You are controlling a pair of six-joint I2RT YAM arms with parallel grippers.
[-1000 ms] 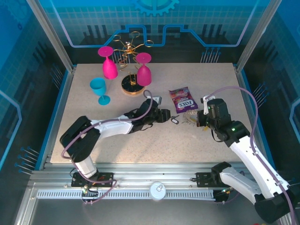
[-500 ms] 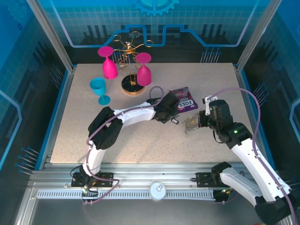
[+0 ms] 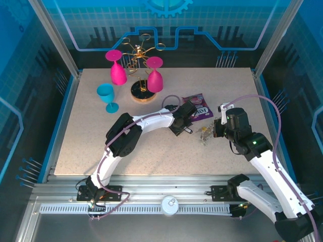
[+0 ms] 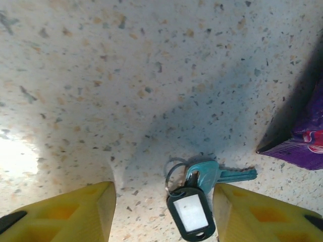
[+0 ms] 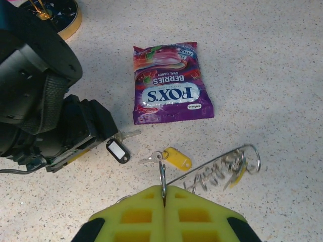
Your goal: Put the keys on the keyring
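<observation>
Gripping the stiff keyring (image 5: 229, 164), seemingly by its rim, the right claw (image 5: 164, 190) is closed; the left claw (image 4: 162, 201) gapes astride a light tagged key (image 4: 191, 210).

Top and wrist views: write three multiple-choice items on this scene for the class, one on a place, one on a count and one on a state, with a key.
1. Where is the black-tag key?
A on the candy bag
B in the blue goblet
C between the pads of the left tool

2. How many pink goblets are there?
A one
B two
C four

3. What state is the right tool in?
A shut on the keyring
B wide open
C shut on a goblet

Key:
1 C, as the left wrist view shows the key lying on the table between the yellow pads.
2 B, as the top view shows two by the gold rack.
3 A, as the right wrist view shows its pads together with the ring's edge pinched between them.
</observation>
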